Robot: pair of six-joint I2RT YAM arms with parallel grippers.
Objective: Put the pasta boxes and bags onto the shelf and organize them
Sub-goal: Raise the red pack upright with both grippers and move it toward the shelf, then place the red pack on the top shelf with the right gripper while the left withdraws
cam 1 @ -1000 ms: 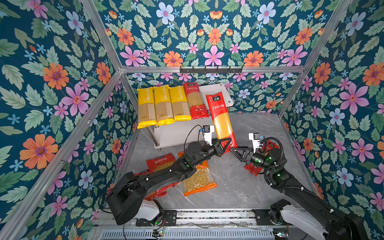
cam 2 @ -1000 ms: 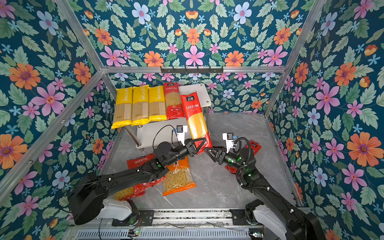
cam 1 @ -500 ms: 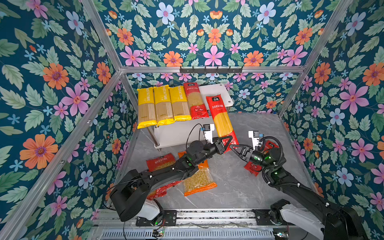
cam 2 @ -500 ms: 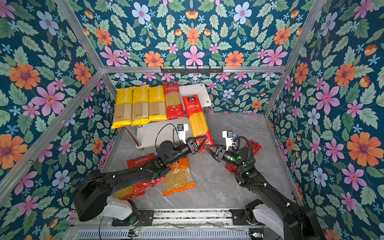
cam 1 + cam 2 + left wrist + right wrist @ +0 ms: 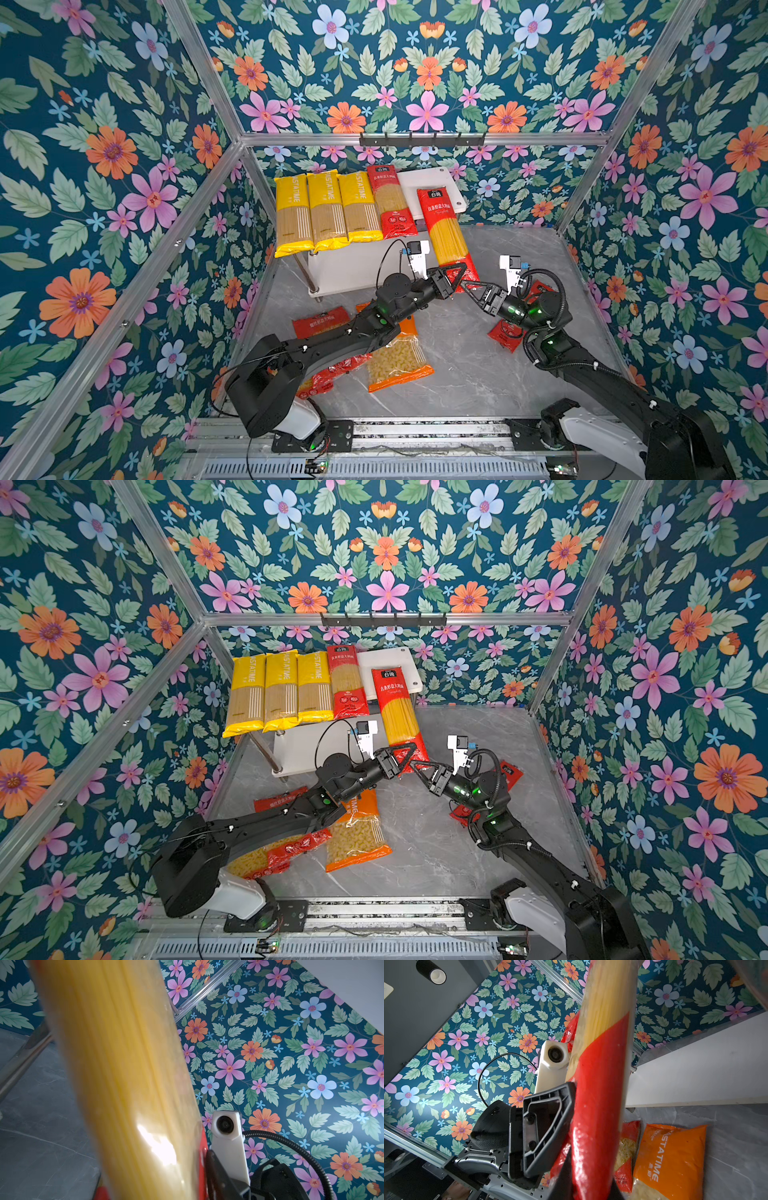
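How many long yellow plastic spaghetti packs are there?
3, side by side on the white two-tier shelf's top board: left one, middle one, right one beside a long red spaghetti pack. None seems hidden.

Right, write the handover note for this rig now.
Left gripper: at the lower end of the leaning red spaghetti pack; grip unclear.
Right gripper: looks shut on that end.
Its top lies on the shelf, top board.
Done: three yellow packs and one red pack lie on top.
To do: lay this one flat; then the orange bag, red bags beside it and a red packet under the right arm.
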